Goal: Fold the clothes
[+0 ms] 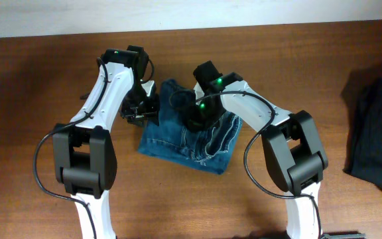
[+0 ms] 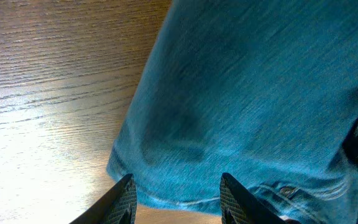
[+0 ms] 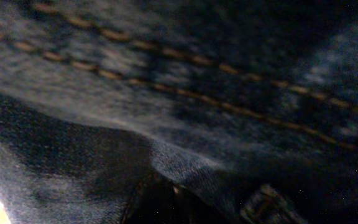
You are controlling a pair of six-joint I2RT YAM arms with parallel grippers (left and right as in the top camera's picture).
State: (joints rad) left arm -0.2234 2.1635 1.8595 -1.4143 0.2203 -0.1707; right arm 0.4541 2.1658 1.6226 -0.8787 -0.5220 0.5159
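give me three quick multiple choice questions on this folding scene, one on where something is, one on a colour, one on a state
1. Where does the dark garment lie relative to the jeans?
A. on top of them
B. apart from them, far to their right
C. tucked under them

2. What colour are the jeans?
A. red
B. white
C. blue

3. How do the left gripper fingers stand?
A. spread apart
B. pressed shut together
C. clamped on the dark garment

Answers:
1 B, the overhead view shows the two well separated.
2 C, blue denim shows in the overhead and left wrist views.
3 A, the left wrist view shows a wide gap between them.
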